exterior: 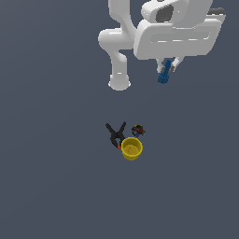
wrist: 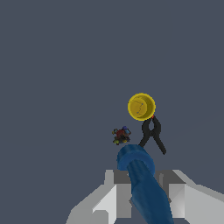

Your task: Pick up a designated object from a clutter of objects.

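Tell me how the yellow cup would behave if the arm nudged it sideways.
The yellow cup stands upright with its mouth open, looking squat, so it would probably slide rather than tip. It looks hollow and empty, so likely light. The black clamp appears to touch its rim on the exterior view's left; a nudge that way would probably shove the clamp too.

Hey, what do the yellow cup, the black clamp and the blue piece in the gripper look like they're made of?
Hedged, since this is a render. The yellow cup looks like matte plastic: flat, even colour, no glints. The black clamp looks like dull plastic or coated metal, with orange-red tips; which one is unclear. The blue piece, held in the gripper, looks like smooth plastic with a soft sheen along its rounded shaft.
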Available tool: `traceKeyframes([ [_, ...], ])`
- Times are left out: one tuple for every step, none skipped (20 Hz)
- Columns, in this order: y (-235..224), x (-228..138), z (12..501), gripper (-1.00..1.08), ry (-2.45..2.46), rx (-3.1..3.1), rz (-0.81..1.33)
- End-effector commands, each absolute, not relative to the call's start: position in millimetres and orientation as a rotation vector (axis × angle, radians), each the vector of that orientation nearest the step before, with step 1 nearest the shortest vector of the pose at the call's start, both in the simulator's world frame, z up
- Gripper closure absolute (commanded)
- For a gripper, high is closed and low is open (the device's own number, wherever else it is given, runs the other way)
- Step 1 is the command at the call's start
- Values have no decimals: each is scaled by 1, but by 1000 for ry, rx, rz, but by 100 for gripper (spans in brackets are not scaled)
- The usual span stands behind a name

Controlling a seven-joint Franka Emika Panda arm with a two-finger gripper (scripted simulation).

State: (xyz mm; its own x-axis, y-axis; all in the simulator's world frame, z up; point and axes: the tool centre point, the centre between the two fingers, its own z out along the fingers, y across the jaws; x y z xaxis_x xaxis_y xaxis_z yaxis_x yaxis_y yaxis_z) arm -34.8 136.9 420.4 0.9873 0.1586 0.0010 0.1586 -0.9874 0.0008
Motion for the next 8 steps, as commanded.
traceKeyframes([
  [142,-37,427,108,248,3131,0],
  [143,-37,428,108,248,3131,0],
  [143,-37,429,108,248,3131,0],
  [143,-37,429,108,248,3132,0],
  [143,-37,429,108,248,3132,0],
  [143,-36,428,108,248,3132,0],
  [142,-36,427,108,248,3132,0],
  [142,-36,427,108,248,3132,0],
])
